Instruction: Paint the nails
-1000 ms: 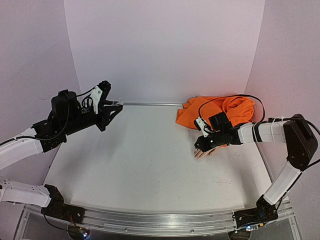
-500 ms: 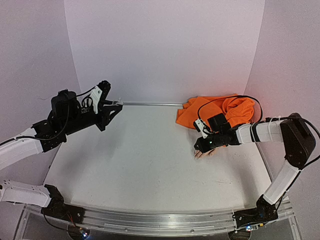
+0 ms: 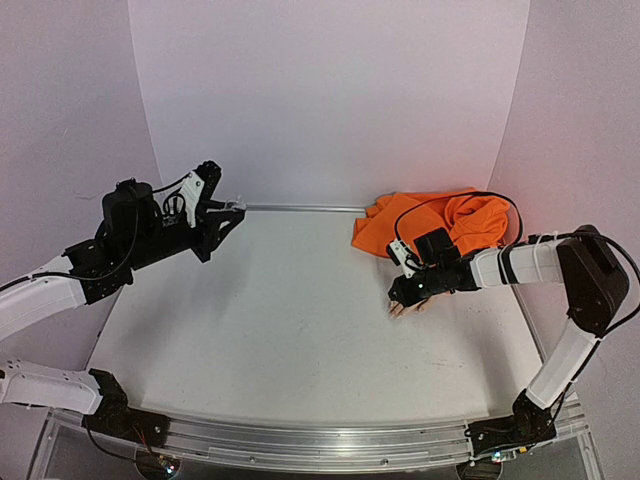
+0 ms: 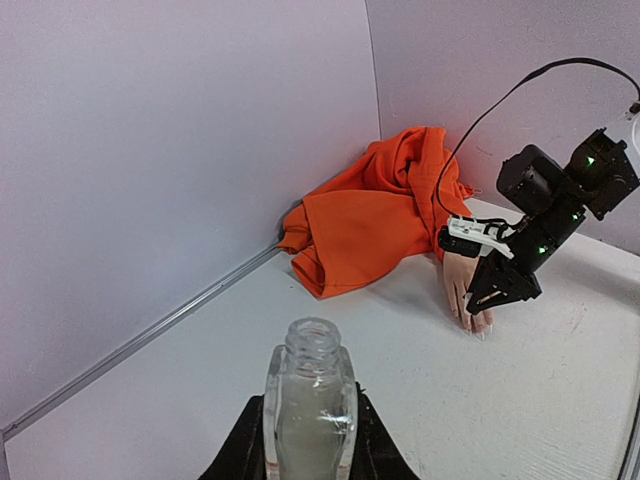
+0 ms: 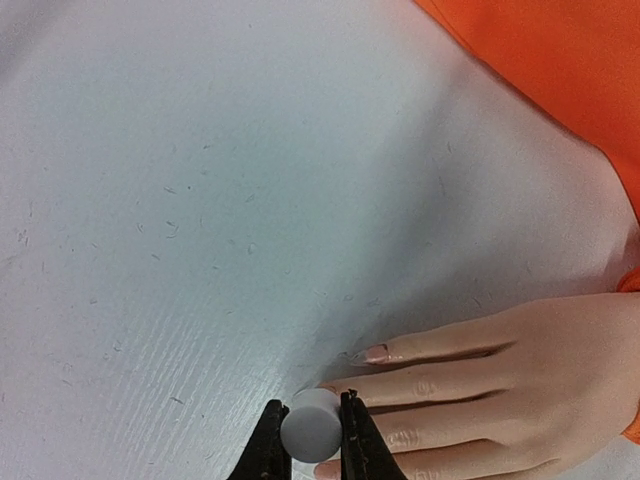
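White tabletop (image 3: 300, 330) bears the mannequin hand (image 5: 480, 380), its nails (image 5: 375, 353) distinct only from the right wrist, where the right gripper (image 3: 400, 297) pinches a white cylinder (image 5: 310, 425) at the fingertips; farther back, the left wrist alone shows the left gripper (image 3: 225, 212) clamping a clear bottle (image 4: 310, 400).

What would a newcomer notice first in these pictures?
The orange sleeve in the far right corner of the table, with a pale mannequin hand reaching out. The right hand pinches a white cylinder close to its nails. The left hand holds an open clear bottle far left.
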Controlling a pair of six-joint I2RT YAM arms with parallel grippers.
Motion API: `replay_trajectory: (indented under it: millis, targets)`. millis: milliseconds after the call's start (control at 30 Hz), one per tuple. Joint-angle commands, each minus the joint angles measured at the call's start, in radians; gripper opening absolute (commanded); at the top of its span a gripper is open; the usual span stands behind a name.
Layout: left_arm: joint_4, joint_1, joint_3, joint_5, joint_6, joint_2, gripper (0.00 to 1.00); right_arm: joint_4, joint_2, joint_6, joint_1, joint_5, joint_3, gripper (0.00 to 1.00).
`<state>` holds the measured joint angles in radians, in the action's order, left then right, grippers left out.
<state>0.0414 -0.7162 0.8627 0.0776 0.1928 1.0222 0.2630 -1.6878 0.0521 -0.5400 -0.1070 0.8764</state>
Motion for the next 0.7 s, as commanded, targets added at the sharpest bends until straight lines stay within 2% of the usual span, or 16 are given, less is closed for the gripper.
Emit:
replay_trajectory:
  millis: [0, 667]
  targets:
    - [0.032, 0.007, 0.007, 0.017, -0.001, -0.012, 0.0, 0.002, -0.007, -0.001, -0.006, 0.011, 0.019, 0.0]
    - [0.032, 0.01, 0.009, 0.024, -0.004, -0.008, 0.0, 0.007, -0.021, -0.005, -0.007, 0.02, 0.024, 0.0]
